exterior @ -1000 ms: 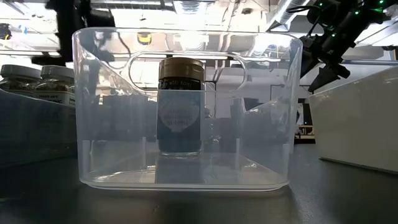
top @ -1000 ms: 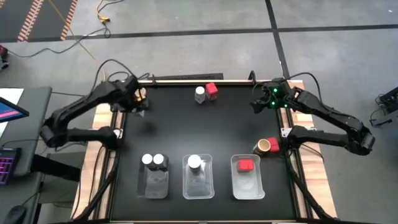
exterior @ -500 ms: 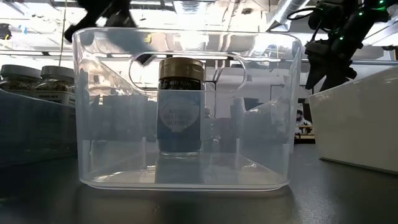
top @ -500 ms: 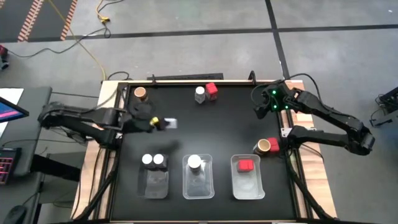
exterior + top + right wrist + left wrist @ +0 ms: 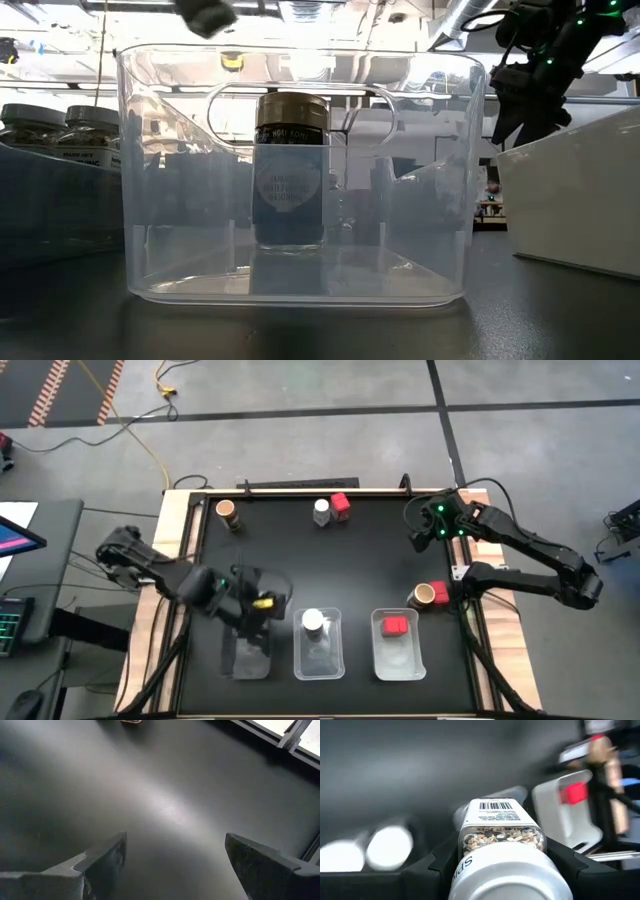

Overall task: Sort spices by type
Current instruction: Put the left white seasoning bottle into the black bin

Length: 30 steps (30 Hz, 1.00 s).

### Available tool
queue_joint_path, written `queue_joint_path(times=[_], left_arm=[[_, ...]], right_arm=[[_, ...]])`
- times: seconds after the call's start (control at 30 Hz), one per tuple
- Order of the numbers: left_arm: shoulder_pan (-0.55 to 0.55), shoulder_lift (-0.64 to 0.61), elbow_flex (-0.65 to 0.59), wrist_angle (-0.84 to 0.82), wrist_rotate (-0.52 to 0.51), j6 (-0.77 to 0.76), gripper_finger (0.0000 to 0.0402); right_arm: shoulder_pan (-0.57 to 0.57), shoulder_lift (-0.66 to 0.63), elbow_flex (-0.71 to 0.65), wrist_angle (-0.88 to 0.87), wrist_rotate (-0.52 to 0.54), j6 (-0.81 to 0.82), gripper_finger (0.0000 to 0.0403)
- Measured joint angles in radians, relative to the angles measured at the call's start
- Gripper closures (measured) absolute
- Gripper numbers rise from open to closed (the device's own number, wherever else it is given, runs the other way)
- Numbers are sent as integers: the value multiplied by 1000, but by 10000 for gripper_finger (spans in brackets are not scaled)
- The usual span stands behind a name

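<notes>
Jar (image 5: 501, 832) lies between left gripper's fingers (image 5: 436, 865), above left tray (image 5: 248, 657); middle tray (image 5: 320, 655) just beside, right tray (image 5: 398, 658) beyond.

Black table top (image 5: 360, 560) sat on pale wooden base (image 5: 182, 510). Three clear plastic trays lined near edge: left tray (image 5: 250, 655) (partly hidden), middle tray (image 5: 320, 657), right tray (image 5: 399, 656). In low view, middle tray (image 5: 180, 200) filled frame, handle cutout in far wall. Grey floor (image 5: 300, 450) beyond table, yellow cable (image 5: 135, 435) trailing across it, striped hazard marking (image 5: 60, 385) at far corner. Desk edge with screen (image 5: 15, 535) and keyboard (image 5: 12, 625) off to left.
</notes>
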State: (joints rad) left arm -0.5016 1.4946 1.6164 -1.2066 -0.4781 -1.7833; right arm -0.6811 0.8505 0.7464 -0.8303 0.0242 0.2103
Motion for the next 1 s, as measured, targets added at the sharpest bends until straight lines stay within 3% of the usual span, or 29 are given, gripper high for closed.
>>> queue_joint_path(times=[0.33, 0.63, 0.73, 1.0], left_arm=[[-255, 79, 33, -190, 96, -493, 207], [-203, 75, -43, -291, 265, -465, 206], [-200, 76, -98, -236, 318, -444, 204], [-220, 73, -257, -67, 322, -439, 204]], right_arm=[[0, 0, 0, 1, 0, -11, 39], [0, 0, 0, 9, 0, -13, 39], [0, 0, 0, 8, 0, -12, 39], [0, 0, 0, 8, 0, -9, 39]])
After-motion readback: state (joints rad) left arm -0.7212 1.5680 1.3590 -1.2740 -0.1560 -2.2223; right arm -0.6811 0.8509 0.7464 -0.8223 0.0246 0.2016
